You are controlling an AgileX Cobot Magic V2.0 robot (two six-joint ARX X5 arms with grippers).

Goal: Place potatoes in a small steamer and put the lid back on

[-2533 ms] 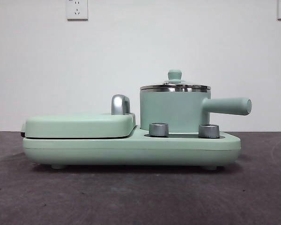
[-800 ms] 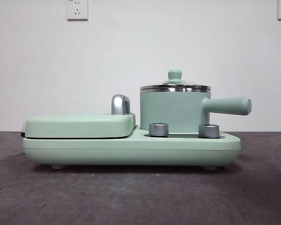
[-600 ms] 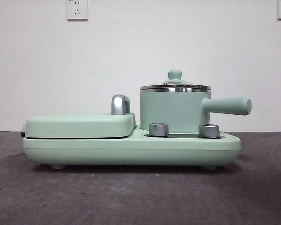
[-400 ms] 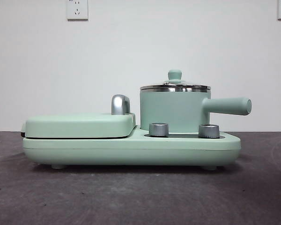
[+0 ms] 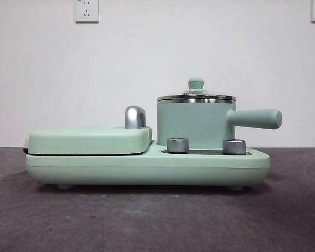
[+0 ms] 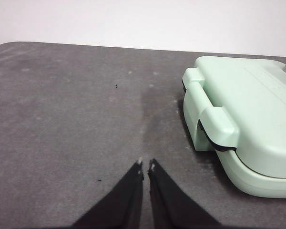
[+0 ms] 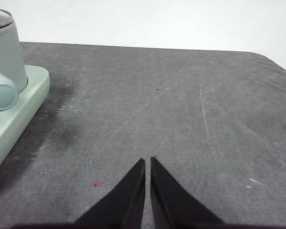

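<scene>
The small mint-green steamer (image 5: 195, 125) stands on the right half of a mint-green cooker base (image 5: 147, 167), its stubby handle (image 5: 254, 118) pointing right. The glass lid (image 5: 196, 96) with its green knob sits on the steamer's steel rim. No potato shows in any view. My left gripper (image 6: 146, 164) is shut and empty, above the bare table beside the grill end of the cooker. My right gripper (image 7: 148, 160) is shut and empty, above the table beside the steamer (image 7: 7, 52) end. Neither gripper shows in the front view.
The flat green grill plate (image 5: 89, 140) with its chrome handle (image 5: 135, 116) is closed on the base's left half; it also shows in the left wrist view (image 6: 248, 119). Two steel knobs (image 5: 178, 145) stand at the base's front. The dark grey table (image 7: 181, 105) spreads around.
</scene>
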